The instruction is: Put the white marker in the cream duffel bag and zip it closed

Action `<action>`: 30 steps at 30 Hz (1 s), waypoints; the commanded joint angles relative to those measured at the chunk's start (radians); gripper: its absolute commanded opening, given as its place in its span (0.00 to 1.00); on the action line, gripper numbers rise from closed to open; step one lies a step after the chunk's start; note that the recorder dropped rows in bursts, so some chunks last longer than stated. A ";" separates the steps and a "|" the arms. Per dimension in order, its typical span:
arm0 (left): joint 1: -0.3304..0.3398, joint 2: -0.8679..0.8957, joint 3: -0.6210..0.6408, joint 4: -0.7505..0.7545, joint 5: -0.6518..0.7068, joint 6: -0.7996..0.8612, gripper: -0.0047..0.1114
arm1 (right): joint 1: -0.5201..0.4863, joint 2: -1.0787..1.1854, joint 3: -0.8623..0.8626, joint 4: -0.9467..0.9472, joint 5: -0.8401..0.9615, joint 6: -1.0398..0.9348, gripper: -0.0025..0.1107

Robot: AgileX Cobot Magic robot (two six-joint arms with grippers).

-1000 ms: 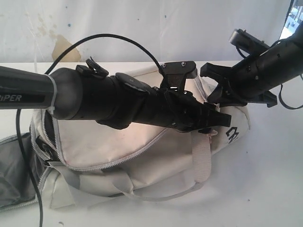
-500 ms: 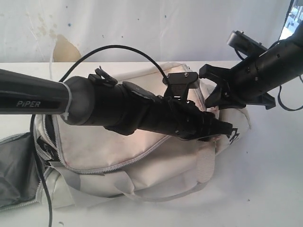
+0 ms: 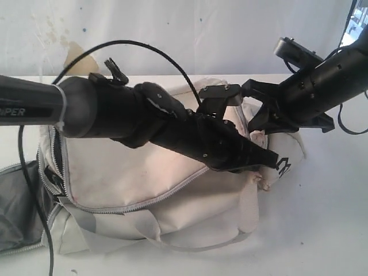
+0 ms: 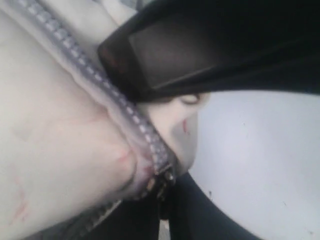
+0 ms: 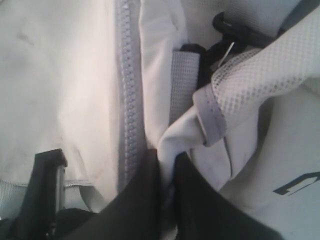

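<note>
White desk (image 3: 322, 230), stained white wall (image 3: 201, 34) behind. Bag (image 3: 126, 172) lies across the middle of the desk.

Left arm (image 3: 103, 112) comes in from the left, low and nearly level across the bag top, cable (image 3: 144, 49) looping over it. Left claw (image 3: 264, 161) sits at the bag's right end, just beside the black logo (image 3: 283, 165). It is closed down narrow with bag fabric puckered up at the tip. Cannot tell if it has the zip pull itself.

Right arm (image 3: 328, 77) slants down from the upper right. Right claw (image 3: 256, 118) is at the top of the same bag end, pinched narrow on a fold of cream cloth.

Bag is cream, soft and creased, with faint pink stains. Grey zipper (image 3: 132, 201) curves along the front. Left end flap hangs open showing dark grey lining (image 3: 17, 207). Grey strap (image 3: 247, 201) hangs down the front right.

Marker not seen in any view, so cannot tell where it is.

Left wrist view only: meshed zip teeth running to the slider (image 4: 162, 176), which sits against the lower finger, and small red marks on the cloth next to it. Upper finger (image 4: 200, 50) fills the top, out of focus.

Right wrist view only: two black fingers (image 5: 147, 195) with the cloth fold between them, a mesh strap (image 5: 250, 85) and a black buckle (image 5: 230, 27) beyond.

Exterior view only: both arms together, plus the open left end.
</note>
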 commanded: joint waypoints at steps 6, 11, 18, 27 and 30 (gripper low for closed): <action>0.128 -0.118 -0.009 0.324 0.438 -0.238 0.04 | 0.000 -0.001 -0.002 -0.025 -0.094 0.057 0.02; 0.167 -0.125 -0.009 0.321 0.587 -0.206 0.04 | -0.003 0.001 -0.001 -0.120 -0.130 0.172 0.02; 0.187 -0.125 -0.009 0.323 0.655 -0.206 0.04 | -0.003 0.001 -0.001 -0.140 -0.123 0.172 0.02; 0.285 -0.128 -0.009 0.455 0.793 -0.356 0.04 | -0.003 0.001 0.001 -0.202 -0.123 0.200 0.02; 0.323 -0.146 -0.008 0.498 0.793 -0.398 0.04 | -0.003 0.001 0.001 -0.202 -0.123 0.200 0.02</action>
